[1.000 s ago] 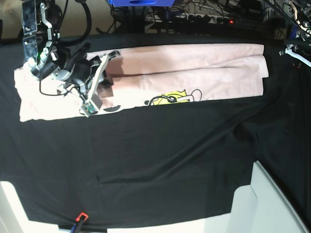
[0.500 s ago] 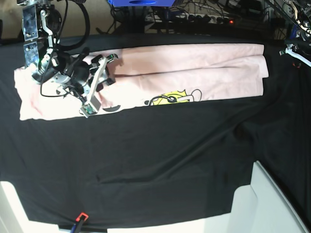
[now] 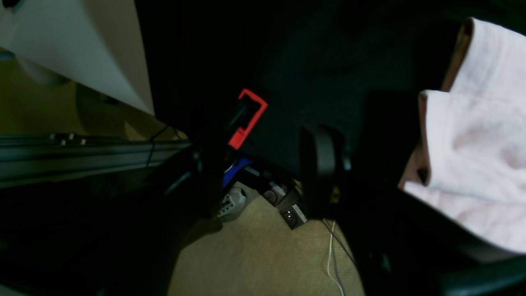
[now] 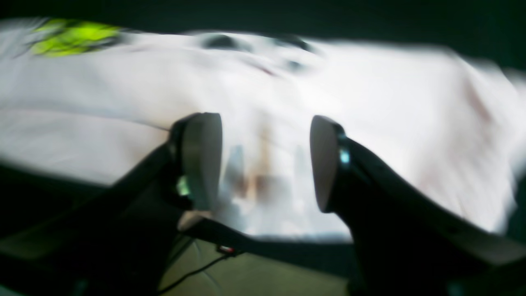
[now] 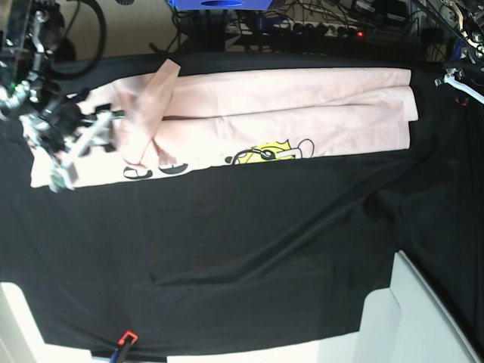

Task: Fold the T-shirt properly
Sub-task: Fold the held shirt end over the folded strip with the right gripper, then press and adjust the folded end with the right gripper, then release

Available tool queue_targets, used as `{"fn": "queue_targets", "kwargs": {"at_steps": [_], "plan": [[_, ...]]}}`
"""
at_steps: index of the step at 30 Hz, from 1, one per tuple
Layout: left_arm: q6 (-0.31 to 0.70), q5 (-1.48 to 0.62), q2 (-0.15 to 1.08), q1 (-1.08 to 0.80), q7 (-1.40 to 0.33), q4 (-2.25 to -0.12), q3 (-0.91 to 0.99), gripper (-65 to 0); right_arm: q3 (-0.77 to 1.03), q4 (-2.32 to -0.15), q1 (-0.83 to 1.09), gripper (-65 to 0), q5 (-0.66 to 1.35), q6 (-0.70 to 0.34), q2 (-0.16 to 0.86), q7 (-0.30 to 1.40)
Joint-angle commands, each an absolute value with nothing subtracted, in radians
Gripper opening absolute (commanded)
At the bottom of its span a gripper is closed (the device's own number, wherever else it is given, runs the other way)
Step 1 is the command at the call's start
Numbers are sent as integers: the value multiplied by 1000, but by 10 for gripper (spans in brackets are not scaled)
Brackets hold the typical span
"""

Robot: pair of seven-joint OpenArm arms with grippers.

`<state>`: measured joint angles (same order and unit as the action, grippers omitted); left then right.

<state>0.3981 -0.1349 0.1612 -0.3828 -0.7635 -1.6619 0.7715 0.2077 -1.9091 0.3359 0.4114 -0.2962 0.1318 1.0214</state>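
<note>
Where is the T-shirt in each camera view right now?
Base: T-shirt lies in a folded band across the table's far side.
Left wrist: right edge, stacked layers.
Right wrist: blurred, fills the upper frame behind the open right gripper.
Shared landmark: black table cloth.

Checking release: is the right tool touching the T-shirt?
Apart. In the right wrist view the right tool is open, nothing between its fingers, with the blurred T-shirt lying beyond them.
</note>
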Motion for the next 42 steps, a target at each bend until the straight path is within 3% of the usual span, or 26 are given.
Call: {"fn": "queue_targets", "kwargs": {"at_steps": [1, 6, 11, 18, 28, 42], "plan": [[394, -137, 186, -386, -748, -1678, 777, -361, 223, -1931, 360, -354, 432, -295, 133, 1007], [394, -137, 186, -380, -748, -1678, 774, -361, 305, -1931, 473, -312, 433, -298, 22, 1007], [394, -137, 188, -378, -748, -1678, 782, -361, 309, -1928, 549, -309, 433, -298, -99, 993], [394, -137, 217, -386, -748, -1676, 782, -361, 317, -1900, 578, -310, 433, -297, -107, 918], [394, -137, 220, -386, -750, -1676, 782, -361, 315, -1667, 564, -310, 433, -297, -102, 794], [394, -137, 220, -386, -750, -1676, 782, -361, 318, -1745, 513, -308, 433, -298, -101, 875]]}}
